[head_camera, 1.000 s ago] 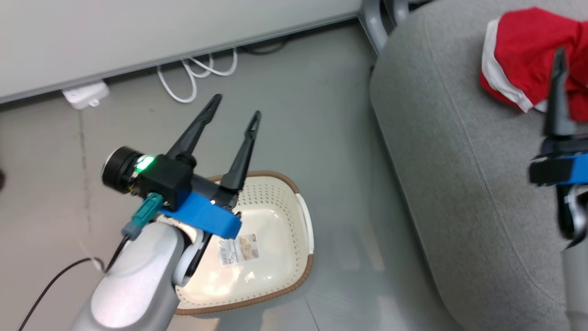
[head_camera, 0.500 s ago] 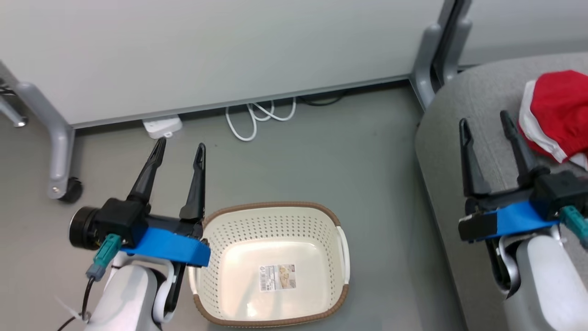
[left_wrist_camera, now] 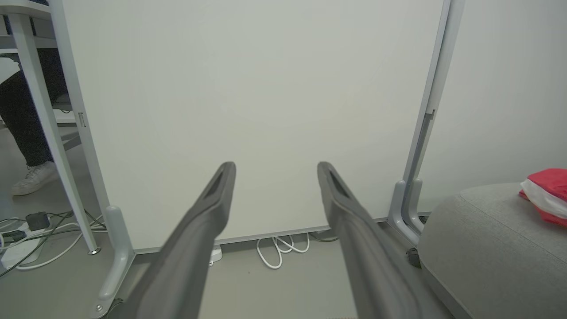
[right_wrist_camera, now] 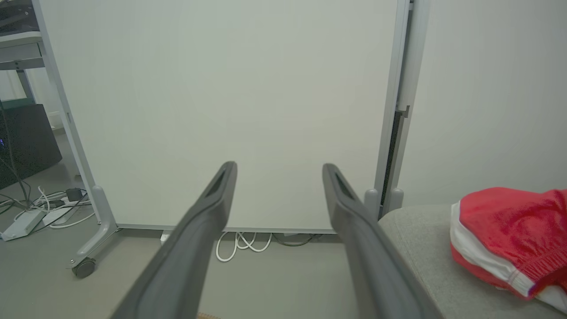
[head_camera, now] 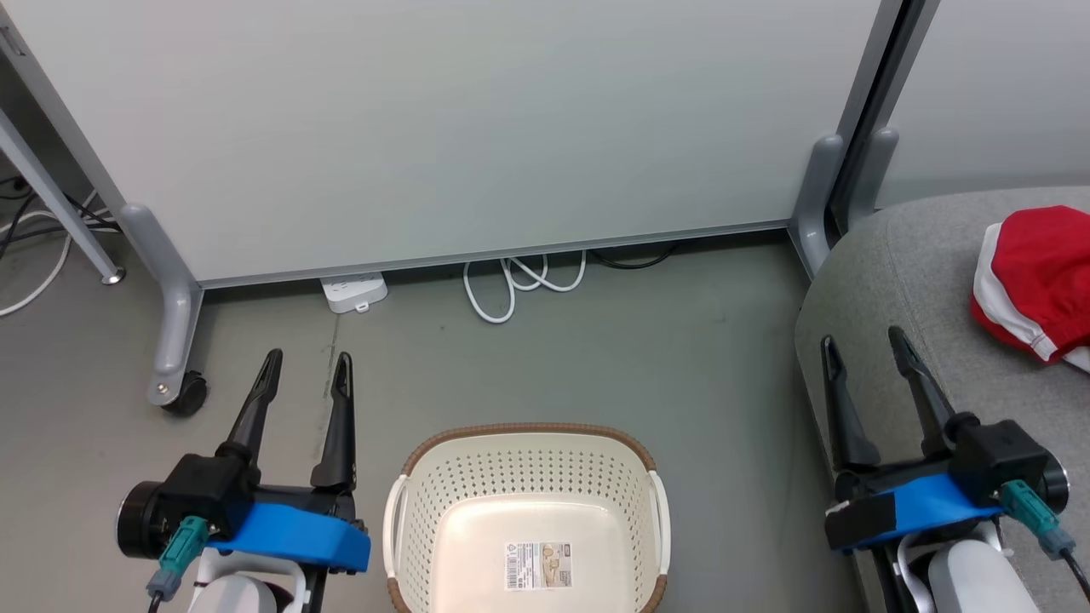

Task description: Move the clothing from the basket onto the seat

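Head view: basket point(head_camera: 528, 432) empty.
Clothing point(head_camera: 1043, 272) sat by seat's point(head_camera: 903, 281) far edge, nearer my right gripper point(head_camera: 860, 336) than left gripper point(head_camera: 308, 358); both gaped empty.

The basket point(head_camera: 528, 430) at bottom centre opens straight upward — bare floor point(head_camera: 681, 366) lies either side. The white partition point(head_camera: 468, 128) closes the top of the frame, its castored leg point(head_camera: 174, 340) stands at left — the seat point(head_camera: 903, 281), bearing the clothing point(head_camera: 1035, 277), blocks the right edge.
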Motion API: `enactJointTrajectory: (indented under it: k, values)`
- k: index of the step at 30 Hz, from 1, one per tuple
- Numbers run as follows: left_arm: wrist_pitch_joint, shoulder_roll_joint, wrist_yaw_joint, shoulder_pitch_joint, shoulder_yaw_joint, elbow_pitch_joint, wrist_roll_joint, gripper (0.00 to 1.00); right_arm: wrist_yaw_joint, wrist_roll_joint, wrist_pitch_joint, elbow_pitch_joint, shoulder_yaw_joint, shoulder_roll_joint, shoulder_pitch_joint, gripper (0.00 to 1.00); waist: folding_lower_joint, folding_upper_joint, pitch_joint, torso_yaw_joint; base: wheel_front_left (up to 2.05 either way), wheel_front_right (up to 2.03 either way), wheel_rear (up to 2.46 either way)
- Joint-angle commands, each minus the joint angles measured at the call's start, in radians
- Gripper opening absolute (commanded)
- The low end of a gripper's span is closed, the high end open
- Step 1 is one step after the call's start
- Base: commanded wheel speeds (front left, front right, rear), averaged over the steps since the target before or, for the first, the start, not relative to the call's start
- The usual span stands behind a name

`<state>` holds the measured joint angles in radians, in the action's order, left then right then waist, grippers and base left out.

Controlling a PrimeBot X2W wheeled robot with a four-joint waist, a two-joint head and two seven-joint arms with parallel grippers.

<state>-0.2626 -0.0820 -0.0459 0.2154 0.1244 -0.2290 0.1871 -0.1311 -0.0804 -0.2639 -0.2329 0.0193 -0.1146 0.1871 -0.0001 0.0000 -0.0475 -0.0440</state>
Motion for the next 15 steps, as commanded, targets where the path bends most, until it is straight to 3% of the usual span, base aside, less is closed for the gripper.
enactJointTrajectory:
  k: [1,15]
  values:
    - [-0.003,0.002,-0.005,-0.017,-0.011,0.003,-0.007,1.0,0.001,-0.004,0.0,-0.005,-0.001,0.006,-0.023,1.0,0.0001,0.0,0.011,-0.004,0.0,0.0,0.0]
    - [-0.003,0.028,-0.04,-0.085,-0.062,0.011,-0.021,1.0,0.001,-0.019,0.0,-0.012,-0.014,0.036,-0.104,1.0,0.0001,0.0,0.051,-0.021,0.0,0.0,0.0]
